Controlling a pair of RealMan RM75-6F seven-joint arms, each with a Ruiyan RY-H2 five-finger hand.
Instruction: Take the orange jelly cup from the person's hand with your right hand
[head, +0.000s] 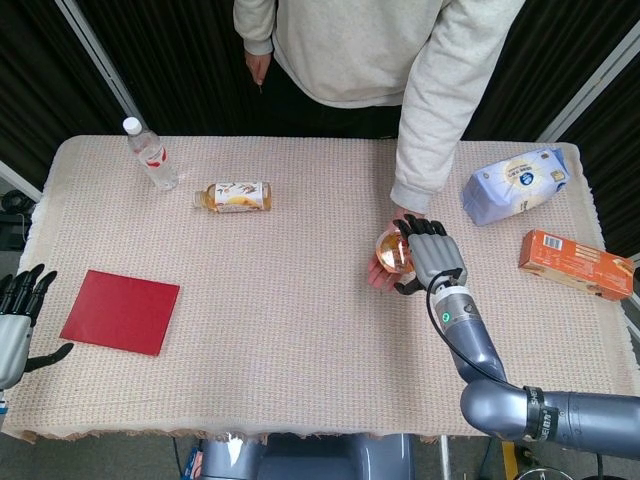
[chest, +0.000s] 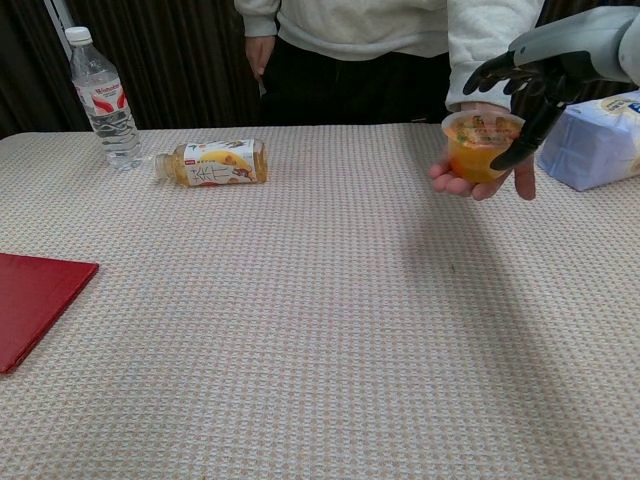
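The orange jelly cup (head: 391, 250) (chest: 481, 145) sits on the person's upturned palm (chest: 470, 183) above the table's right half. My right hand (head: 433, 259) (chest: 537, 80) is at the cup's right side. Its fingers spread over the lid's far edge and its thumb hangs down beside the cup wall, not closed around the cup. Whether any finger touches the cup is unclear. My left hand (head: 16, 322) hovers off the table's left edge with fingers apart, holding nothing; the chest view does not show it.
A water bottle (head: 152, 155) (chest: 103, 98) stands at the back left, with a tea bottle (head: 234, 196) (chest: 210, 162) lying beside it. A red notebook (head: 121, 311) (chest: 35, 300) lies front left. A blue bag (head: 516, 184) (chest: 597, 140) and an orange box (head: 580, 264) sit right.
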